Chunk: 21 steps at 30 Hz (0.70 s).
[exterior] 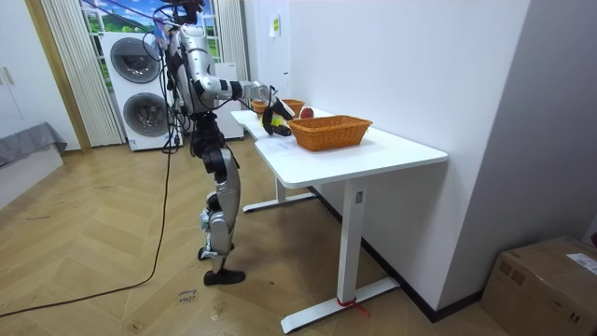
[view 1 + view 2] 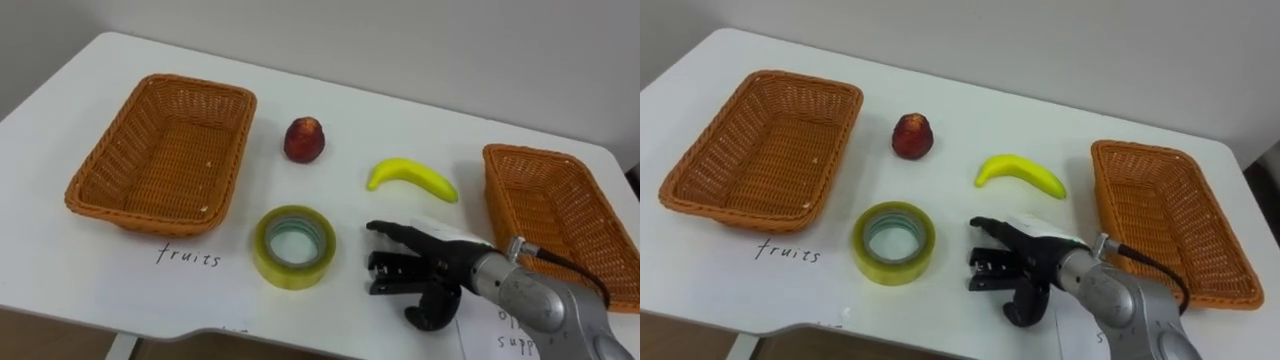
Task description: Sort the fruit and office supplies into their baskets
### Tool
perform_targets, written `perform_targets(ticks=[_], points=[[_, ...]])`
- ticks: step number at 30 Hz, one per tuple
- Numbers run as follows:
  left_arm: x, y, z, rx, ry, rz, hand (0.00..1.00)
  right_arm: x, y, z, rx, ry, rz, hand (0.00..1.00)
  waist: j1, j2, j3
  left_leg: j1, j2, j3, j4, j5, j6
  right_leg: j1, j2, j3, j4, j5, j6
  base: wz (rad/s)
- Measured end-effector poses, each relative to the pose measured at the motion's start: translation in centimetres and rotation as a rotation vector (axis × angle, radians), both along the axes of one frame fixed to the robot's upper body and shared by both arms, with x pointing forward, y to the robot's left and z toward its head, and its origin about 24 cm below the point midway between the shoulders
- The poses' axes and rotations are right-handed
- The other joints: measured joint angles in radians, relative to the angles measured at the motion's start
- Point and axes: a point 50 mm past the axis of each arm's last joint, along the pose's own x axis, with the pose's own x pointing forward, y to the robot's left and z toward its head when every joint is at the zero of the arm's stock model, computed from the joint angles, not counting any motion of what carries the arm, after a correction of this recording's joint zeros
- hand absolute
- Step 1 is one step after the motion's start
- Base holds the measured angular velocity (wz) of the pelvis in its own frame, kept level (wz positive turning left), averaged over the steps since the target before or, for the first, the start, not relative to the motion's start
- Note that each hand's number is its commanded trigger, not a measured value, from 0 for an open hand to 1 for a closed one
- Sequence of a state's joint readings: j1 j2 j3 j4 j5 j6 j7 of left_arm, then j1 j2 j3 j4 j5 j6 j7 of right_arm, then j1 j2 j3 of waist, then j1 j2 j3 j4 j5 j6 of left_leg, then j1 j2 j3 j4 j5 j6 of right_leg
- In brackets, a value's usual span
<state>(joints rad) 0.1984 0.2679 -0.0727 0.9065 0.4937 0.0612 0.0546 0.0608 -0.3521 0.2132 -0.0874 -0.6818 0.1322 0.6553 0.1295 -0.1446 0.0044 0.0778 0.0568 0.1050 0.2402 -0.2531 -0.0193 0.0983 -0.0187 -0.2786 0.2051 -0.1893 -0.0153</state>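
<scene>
the robot stands upright at the long side of a white table, one arm stretched out over the top. nearest its body, the right hand hovers low over the tabletop with its fingers held out fairly straight toward the robot's left and the thumb hooked underneath. it is released and grasps nothing. just to its left sits a yellow tape roll, lying flat on the table, close to the fingertips but apart from them. a handwritten word is on the table in front of the left basket.

a little further back, a banana lies on the table just beyond the hand, not touching it. further back and to the left is a red fruit, standing on its own beside the left basket's far corner. the two wicker baskets flank everything, and the right basket sits near the table's right edge. both are bare inside. behind the robot, two stacked washing machines stand against the wall.
</scene>
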Motion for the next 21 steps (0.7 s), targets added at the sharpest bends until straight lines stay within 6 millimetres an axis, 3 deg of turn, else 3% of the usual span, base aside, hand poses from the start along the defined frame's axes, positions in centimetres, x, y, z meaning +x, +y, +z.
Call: perform_targets(ticks=[2,3,9,15,21], points=[[0.1,0.0,0.0,0.002,0.000,0.004,0.00,0.0,-0.1,-0.3,-0.003,0.014,-0.004,0.01,0.001,0.001,-0.0003,0.004,0.000,0.000,0.001,0.000,0.000,0.004,0.000,0.000,0.000,0.000,0.000,0.00],[0.1,0.0,0.0,0.005,0.001,0.004,0.00,0.0,-0.2,-0.4,-0.004,0.019,-0.006,1.00,0.003,0.001,-0.0003,0.004,0.000,0.000,0.004,0.000,0.000,0.004,0.000,0.001,0.000,0.000,0.000,0.00],[-0.1,0.1,0.0,0.019,0.024,0.019,0.00,0.7,-0.5,-0.6,-0.017,0.013,-0.043,1.00,0.011,0.008,-0.0032,0.000,0.001,-0.002,0.026,-0.006,0.004,0.005,-0.001,0.000,0.004,0.001,-0.001,0.00],[-0.2,0.2,0.0,0.026,0.036,0.027,0.00,1.6,-0.8,-0.6,-0.067,-0.023,-0.082,1.00,0.014,0.026,-0.0130,-0.001,-0.002,-0.013,0.033,-0.007,0.006,0.007,-0.008,-0.019,0.015,0.001,0.000,0.05],[-0.3,0.2,-0.1,0.023,0.041,0.027,0.00,1.7,-1.0,-0.5,-0.100,-0.060,-0.092,1.00,0.016,0.026,-0.0131,-0.004,-0.004,-0.015,0.032,-0.007,0.006,0.008,-0.008,-0.025,0.011,0.000,0.001,0.02]])
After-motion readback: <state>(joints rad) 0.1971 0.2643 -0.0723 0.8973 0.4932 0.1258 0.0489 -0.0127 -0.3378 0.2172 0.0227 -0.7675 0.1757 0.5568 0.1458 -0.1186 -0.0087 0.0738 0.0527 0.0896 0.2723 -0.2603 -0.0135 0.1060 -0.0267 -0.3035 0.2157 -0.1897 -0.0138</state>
